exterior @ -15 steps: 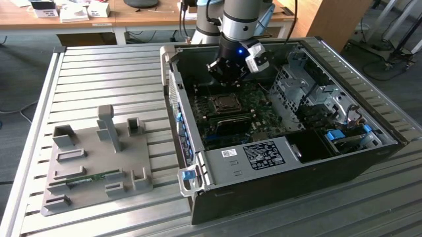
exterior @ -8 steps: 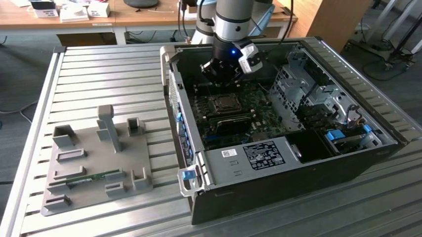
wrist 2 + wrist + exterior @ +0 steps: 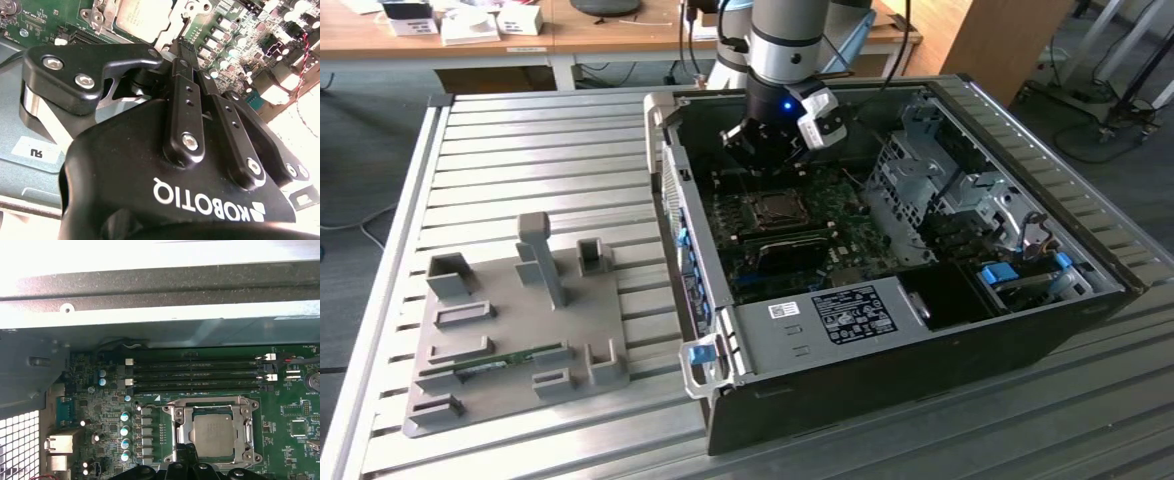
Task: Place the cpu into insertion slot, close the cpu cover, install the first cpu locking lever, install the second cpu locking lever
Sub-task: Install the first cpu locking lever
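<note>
Cpu lies flat in its socket on the green board, pale metal face up. The cpu cover is folded down around it, framing the chip on all four sides. So the first two parts of the job look done to me. Whether either locking lever is hooked down I cannot tell.

Your tool is inside the computer case, which lies open on the table. It hangs low over the board, right at one edge of the socket, on the side away from the memory sticks. In both wrist views its fingers look drawn together, with nothing that I can see held between them. The tips are just beside the cover's edge, and I cannot tell whether they touch it.

I read the step in hand as lever work at that edge. To do it well:

- Treat the closed tips as a single pusher and bear on the lever alone, not on the chip's face or on the frame.
- Move slowly and keep the push in line with the lever's swing; thin spring wire is likely to slide off a rounded tip.
- Stay clear of the row of small capacitors just beside the socket, because a slip that way would hit them.
- Use the first wrist view to check that the cover stays seated flat while you press.
</note>
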### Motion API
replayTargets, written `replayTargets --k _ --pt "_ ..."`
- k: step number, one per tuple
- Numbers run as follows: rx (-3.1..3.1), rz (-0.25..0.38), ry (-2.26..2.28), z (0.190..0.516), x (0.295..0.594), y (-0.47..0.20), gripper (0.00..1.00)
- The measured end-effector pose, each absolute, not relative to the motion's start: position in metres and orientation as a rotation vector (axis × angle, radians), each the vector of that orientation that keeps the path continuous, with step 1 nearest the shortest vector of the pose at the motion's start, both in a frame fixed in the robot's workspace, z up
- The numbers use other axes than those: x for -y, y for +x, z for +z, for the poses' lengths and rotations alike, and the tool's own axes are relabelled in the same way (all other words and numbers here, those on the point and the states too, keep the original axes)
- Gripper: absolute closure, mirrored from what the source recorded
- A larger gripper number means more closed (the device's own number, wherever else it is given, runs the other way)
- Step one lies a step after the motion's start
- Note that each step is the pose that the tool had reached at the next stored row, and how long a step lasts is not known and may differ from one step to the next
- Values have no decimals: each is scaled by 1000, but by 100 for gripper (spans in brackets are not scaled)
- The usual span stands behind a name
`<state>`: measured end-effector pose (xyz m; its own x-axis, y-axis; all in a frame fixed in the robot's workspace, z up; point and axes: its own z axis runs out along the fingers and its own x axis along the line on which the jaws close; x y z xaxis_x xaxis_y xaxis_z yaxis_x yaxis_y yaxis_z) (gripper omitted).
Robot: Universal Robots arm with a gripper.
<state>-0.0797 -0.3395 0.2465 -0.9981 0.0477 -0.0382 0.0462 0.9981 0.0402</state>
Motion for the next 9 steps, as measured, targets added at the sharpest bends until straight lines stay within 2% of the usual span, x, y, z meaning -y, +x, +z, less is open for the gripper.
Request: replayTargets --k 9 --pt "-3101 61 73 247 340 -80 89"
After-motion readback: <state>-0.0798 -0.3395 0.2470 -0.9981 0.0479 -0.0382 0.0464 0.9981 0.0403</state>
